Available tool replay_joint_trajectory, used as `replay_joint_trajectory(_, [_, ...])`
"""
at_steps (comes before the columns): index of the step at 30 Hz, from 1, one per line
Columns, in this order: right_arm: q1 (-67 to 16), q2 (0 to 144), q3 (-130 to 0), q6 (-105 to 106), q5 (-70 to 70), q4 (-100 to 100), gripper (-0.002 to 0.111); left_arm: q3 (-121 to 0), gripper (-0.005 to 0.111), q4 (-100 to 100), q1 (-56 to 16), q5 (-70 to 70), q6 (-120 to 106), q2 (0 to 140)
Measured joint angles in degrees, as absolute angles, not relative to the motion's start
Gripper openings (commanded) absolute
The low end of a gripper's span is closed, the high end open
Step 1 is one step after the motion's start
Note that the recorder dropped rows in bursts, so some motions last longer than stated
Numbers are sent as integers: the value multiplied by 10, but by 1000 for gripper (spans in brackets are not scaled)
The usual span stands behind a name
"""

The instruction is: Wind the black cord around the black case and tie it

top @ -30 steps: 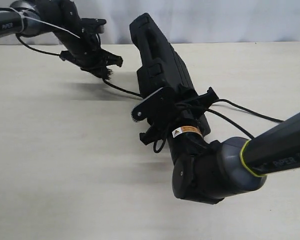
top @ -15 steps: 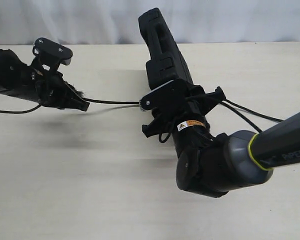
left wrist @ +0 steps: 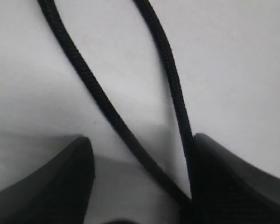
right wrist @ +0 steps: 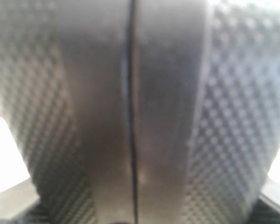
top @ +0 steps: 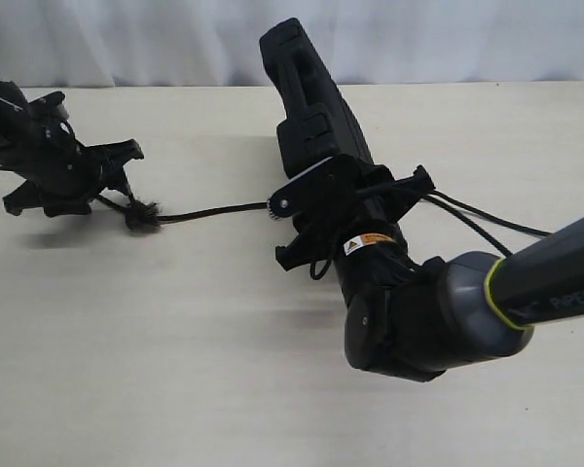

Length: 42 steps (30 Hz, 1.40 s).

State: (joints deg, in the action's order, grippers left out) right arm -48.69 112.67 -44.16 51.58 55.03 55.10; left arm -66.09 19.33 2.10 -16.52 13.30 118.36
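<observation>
The black case (top: 310,102) is held tilted up off the table, and my right gripper (top: 350,192) is shut on its lower part. In the right wrist view the case's seamed edge (right wrist: 130,93) fills the space between the jaws. The black cord (top: 214,211) runs left from the case to a frayed end (top: 144,216) lying on the table. More cord (top: 487,222) trails off to the right. My left gripper (top: 117,180) hovers beside the frayed end, open. Two cord strands (left wrist: 93,88) pass between its spread fingers (left wrist: 224,182), and one strand lies against a finger.
The pale tabletop (top: 175,370) stretches around the arms. A white backdrop (top: 448,39) closes the far edge. The right arm's bulky wrist joint (top: 419,321) hangs low over the table in front of the case.
My left gripper has swung left and lower and has opened. The cord, taut before, now lies slack with its frayed end on the table. The case and right gripper have barely moved.
</observation>
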Motion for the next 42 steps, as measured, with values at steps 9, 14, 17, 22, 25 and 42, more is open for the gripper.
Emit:
replay_joint_trajectory(9, [-483,1127,-442,510,538,521,4,-674,0,198,0,-106,115,1216])
replay_joint_trajectory(14, [-483,1127,-442,505,538,519,4,-672,0,200,-1,-139,-144,1177])
replay_joint_trajectory(17, [-483,1127,-442,482,539,519,4,-672,0,200,-1,-188,-319,1129])
replay_joint_trajectory(22, [-483,1127,-442,475,539,518,4,-671,1,200,-6,-301,-482,1126])
replay_joint_trajectory(25, [-483,1127,-442,474,539,516,4,-671,38,201,-7,-242,-387,1126])
replay_joint_trajectory(42, [-483,1127,-442,473,533,498,4,-804,0,166,-19,-254,-167,1268])
